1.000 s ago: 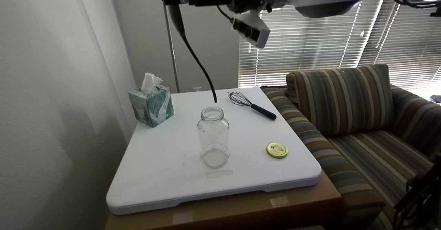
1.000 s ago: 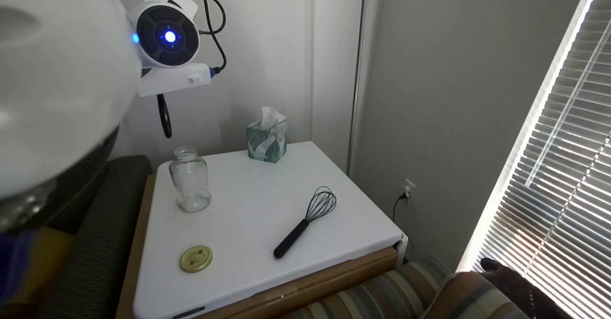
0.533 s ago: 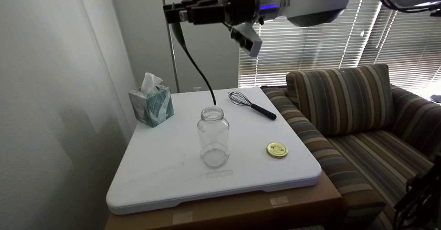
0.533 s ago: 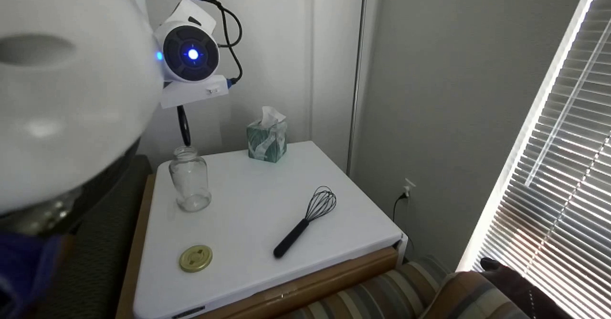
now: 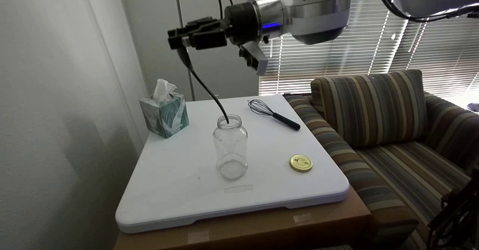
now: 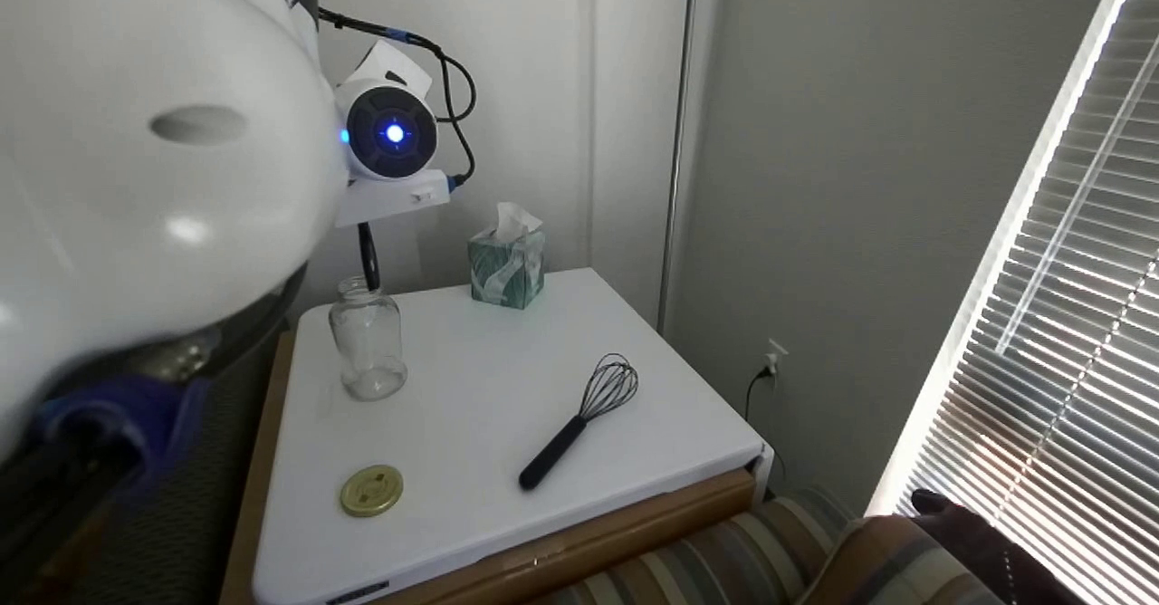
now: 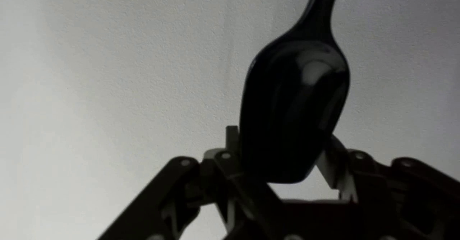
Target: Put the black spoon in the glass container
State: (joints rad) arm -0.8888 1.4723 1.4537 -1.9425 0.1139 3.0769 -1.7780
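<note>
Diagonally above one glass container [image 5: 231, 147], one claw [image 7: 283, 152] grips one black spoon [image 7: 296, 92], handle tip at the container's mouth.

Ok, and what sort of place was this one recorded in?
Probably a living room, though an office lounge can't be ruled out: it shows a striped armchair, window blinds behind it, and a tissue box of the everyday household kind.
</note>
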